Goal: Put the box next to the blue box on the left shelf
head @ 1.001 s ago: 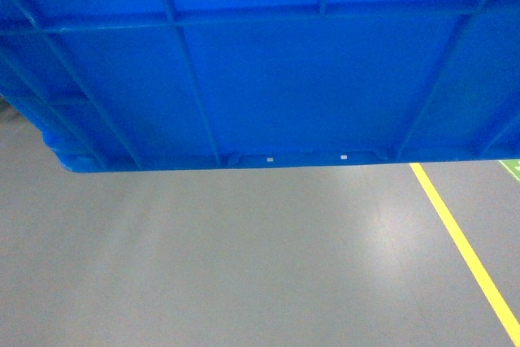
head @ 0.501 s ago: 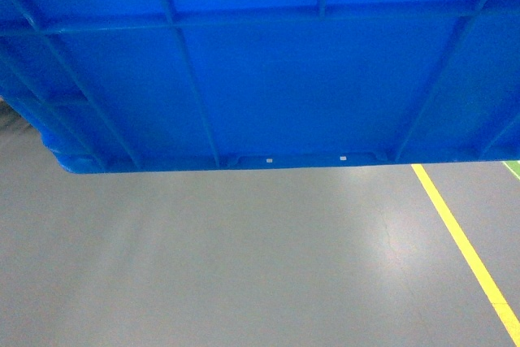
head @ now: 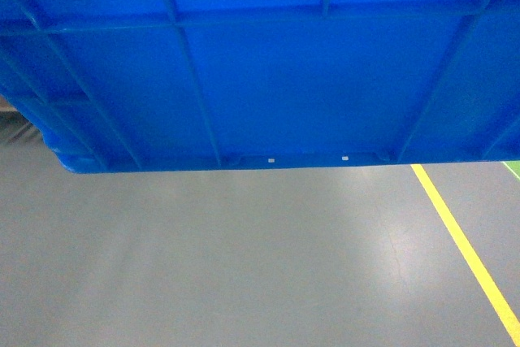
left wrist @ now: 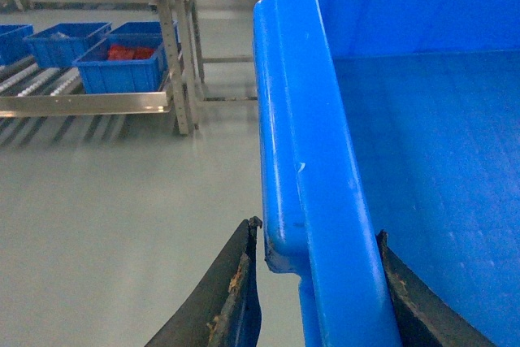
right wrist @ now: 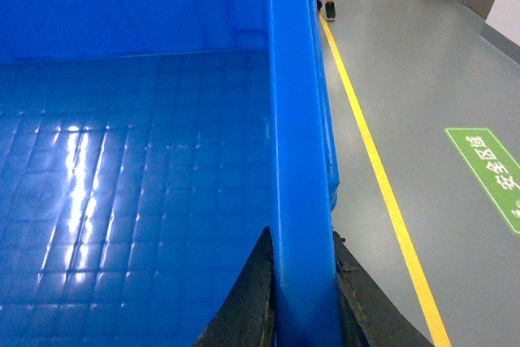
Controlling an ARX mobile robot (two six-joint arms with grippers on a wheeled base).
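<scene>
Holding: box (head: 284, 79), lifted clear above grey floor (head: 244, 258)
Left gripper (left wrist: 317, 258): fingers pinching left rim
Right gripper (right wrist: 302, 274): fingers pinching right rim
Shelf (left wrist: 89, 103): well apart, front-left

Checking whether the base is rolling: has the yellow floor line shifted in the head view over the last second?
Barely. The yellow line meets the box's bottom edge at almost the same spot, only slightly farther right.
</scene>
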